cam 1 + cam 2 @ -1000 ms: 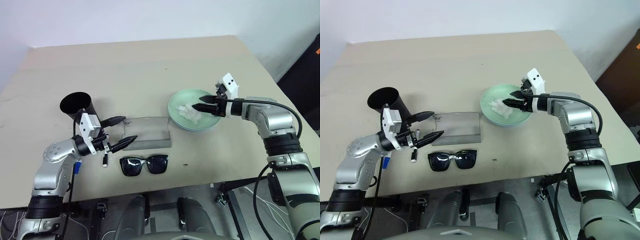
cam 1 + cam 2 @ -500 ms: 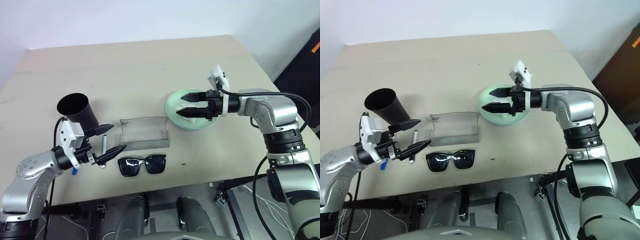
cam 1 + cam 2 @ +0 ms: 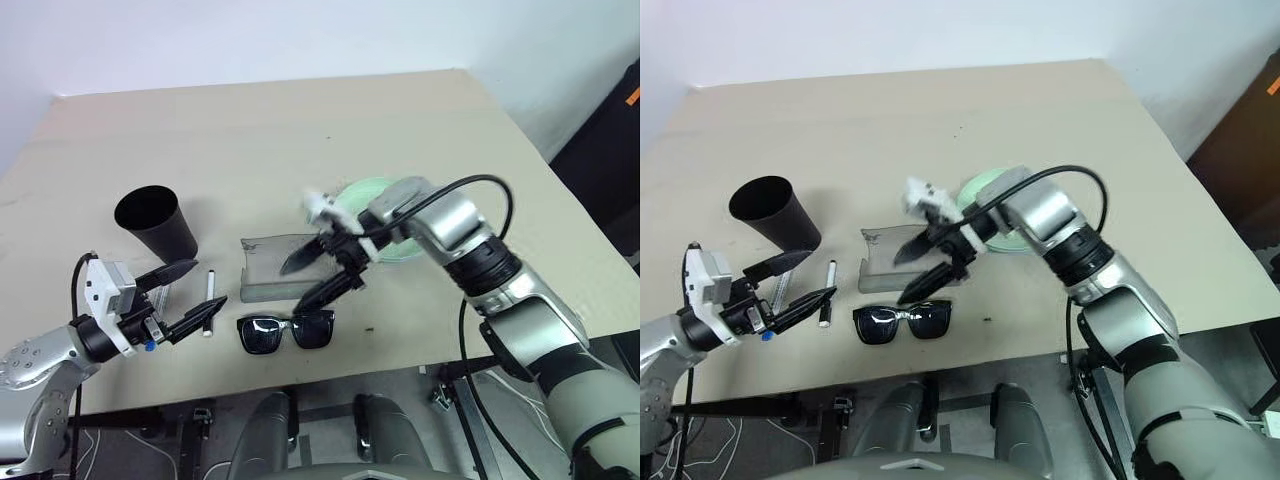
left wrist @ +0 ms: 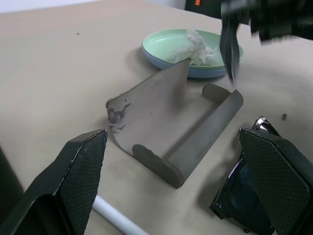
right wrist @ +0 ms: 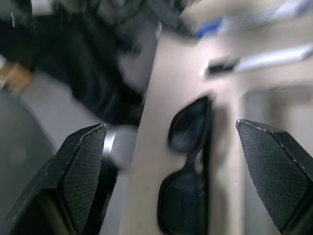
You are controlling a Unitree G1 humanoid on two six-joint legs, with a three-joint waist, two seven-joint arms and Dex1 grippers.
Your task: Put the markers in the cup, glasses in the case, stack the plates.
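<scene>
My right gripper (image 3: 293,287) hangs open over the front edge of the open grey case (image 3: 270,262), just above the black sunglasses (image 3: 288,330) that lie on the table before it. My left gripper (image 3: 210,282) is open too, low at the front left, its fingertips near the black-capped marker (image 3: 210,295). A blue-capped marker (image 3: 765,335) peeks out beside that hand. The black cup (image 3: 155,220) stands upright behind it. The mint green plate (image 4: 168,44) sits on the light blue one, partly hidden by my right arm.
A crumpled white tissue (image 4: 198,41) lies in the green plate. The table's front edge (image 3: 400,365) runs close below the sunglasses. The far half of the beige table (image 3: 300,130) is bare.
My right gripper left the plate, swung left across the table to the case and opened wide. My left hand drew back toward the front left.
</scene>
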